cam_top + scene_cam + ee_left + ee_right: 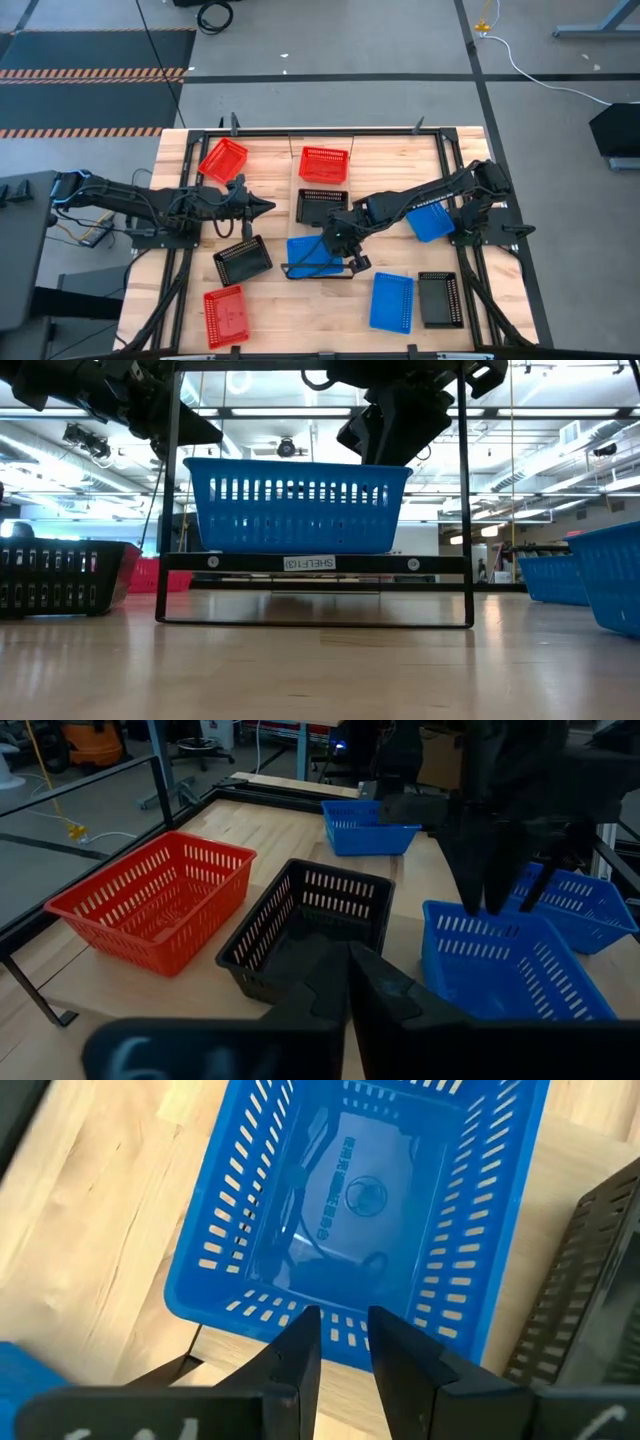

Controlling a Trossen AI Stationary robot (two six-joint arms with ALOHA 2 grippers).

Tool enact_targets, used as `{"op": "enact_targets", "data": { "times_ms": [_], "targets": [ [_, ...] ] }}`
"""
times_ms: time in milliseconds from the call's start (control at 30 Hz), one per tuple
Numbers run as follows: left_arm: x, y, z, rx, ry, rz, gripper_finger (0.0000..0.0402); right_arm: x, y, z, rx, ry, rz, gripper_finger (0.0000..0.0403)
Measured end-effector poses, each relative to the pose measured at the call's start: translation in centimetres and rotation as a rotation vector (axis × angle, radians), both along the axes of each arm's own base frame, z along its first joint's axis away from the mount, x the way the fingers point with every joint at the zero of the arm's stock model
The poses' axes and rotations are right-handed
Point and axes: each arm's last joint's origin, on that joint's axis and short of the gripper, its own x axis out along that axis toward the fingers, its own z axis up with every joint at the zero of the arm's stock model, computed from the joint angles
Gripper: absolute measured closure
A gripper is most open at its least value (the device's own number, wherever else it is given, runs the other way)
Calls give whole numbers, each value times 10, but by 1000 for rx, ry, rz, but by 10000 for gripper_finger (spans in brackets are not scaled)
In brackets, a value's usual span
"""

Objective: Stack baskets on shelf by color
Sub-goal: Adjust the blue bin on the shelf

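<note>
My right claw [340, 1342] hovers slightly spread above the blue basket [308, 254] on the shelf [310, 563], mid-table. My left claw [262, 207] waits pressed together, left. The basket looks light, stiff, slippery; I would pinch its thin rim wall.

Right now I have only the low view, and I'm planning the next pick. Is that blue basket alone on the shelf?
Observer: No. From above, a black basket sits behind the blue basket on the shelf. The two are side by side, not stacked.
Operator: Anything past the black one?
Observer: Yes, a red basket is last in the row on the same board.
Operator: And where is the left gripper?
Observer: The left gripper hangs beside the shelf, level with the black basket. Its own wrist view shows it shut and holding nothing.
</note>
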Motion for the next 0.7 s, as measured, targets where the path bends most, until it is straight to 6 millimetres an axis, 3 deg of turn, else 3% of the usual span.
{"op": "enact_targets", "data": {
  "times_ms": [700],
  "targets": [
    [0, 0, 0, 0, 3, 0, 383, -5, 0, 1, 27, 55, -52, 309]
  ]
}}
